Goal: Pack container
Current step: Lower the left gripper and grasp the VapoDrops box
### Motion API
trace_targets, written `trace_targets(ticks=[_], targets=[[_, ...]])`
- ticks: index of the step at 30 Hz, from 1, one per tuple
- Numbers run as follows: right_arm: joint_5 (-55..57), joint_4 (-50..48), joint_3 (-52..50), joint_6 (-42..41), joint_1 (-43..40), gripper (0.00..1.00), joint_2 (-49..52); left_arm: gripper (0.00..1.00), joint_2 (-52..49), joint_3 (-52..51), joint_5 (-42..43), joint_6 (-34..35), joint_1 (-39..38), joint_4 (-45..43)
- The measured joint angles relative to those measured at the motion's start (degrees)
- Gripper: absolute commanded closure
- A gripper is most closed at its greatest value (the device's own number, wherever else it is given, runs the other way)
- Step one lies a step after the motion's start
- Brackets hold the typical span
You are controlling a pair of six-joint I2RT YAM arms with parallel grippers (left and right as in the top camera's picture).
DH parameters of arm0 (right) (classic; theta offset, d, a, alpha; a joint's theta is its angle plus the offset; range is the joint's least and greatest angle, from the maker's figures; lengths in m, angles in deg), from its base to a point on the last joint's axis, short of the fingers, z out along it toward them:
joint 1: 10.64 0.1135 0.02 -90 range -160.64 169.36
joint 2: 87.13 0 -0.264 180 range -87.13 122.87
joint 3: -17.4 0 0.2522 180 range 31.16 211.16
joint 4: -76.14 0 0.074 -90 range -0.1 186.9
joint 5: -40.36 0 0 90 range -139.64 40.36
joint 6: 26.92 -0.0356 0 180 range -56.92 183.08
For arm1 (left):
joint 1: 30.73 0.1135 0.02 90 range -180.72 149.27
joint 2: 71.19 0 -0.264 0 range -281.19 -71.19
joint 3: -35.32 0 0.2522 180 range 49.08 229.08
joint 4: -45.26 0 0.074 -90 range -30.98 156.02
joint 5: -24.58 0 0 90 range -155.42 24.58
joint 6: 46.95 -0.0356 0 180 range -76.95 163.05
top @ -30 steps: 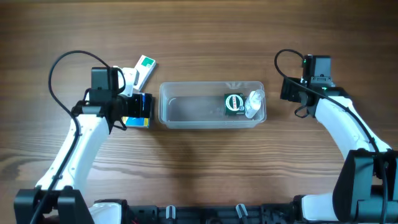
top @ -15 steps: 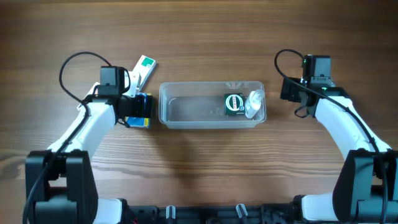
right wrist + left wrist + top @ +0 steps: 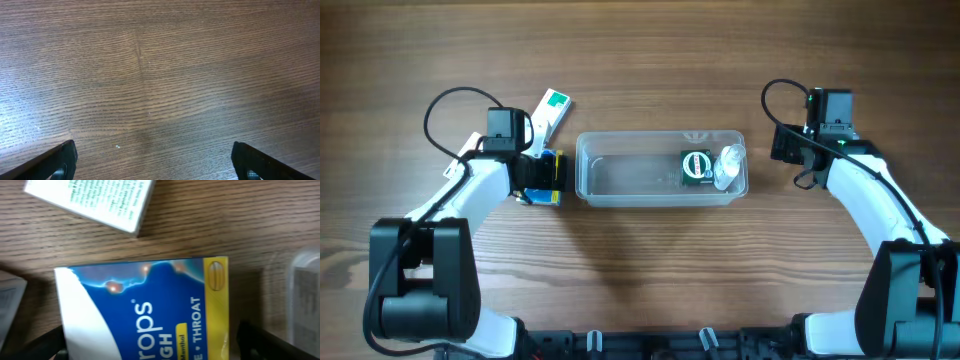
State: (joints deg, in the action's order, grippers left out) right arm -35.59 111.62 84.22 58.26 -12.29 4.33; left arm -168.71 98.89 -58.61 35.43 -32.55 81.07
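Fingers [image 3: 51, 342] of the left gripper [image 3: 544, 172] are spread to either side of the blue cough-drop box [image 3: 150, 310], apparently not yet touching it. A centred, square closure is advised before the box is carried into the container [image 3: 620, 199] just beside. The right gripper [image 3: 154, 162] is held spread over bare table.

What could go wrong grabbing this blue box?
The left gripper straddles the blue box with jaws open; an off-centre squeeze could twist it into the white box nearby. The container wall stands close beside, so a low carry might snag its rim. The tin and bottle crowd its right end.
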Motion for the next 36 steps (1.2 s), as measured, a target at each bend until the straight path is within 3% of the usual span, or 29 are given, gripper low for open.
trace_targets(ticks=[20, 25, 27, 29, 36], targets=[[0.0, 0.0, 0.0, 0.0, 0.0, 0.00, 0.0, 0.00, -0.5, 0.4, -1.2, 5.4, -0.4, 0.6], [0.0, 0.0, 0.0, 0.0, 0.0, 0.00, 0.0, 0.19, -2.0, 1.5, -2.5, 5.3, -0.4, -0.6], [0.0, 0.0, 0.0, 0.0, 0.0, 0.00, 0.0, 0.14, -2.1, 1.5, -2.7, 5.6, -0.4, -0.7], [0.0, 0.0, 0.0, 0.0, 0.0, 0.00, 0.0, 0.01, -2.1, 1.5, -2.7, 5.6, -0.4, -0.7], [0.0, 0.0, 0.0, 0.0, 0.0, 0.00, 0.0, 0.00, -2.1, 2.0, -3.1, 5.7, -0.5, 1.5]])
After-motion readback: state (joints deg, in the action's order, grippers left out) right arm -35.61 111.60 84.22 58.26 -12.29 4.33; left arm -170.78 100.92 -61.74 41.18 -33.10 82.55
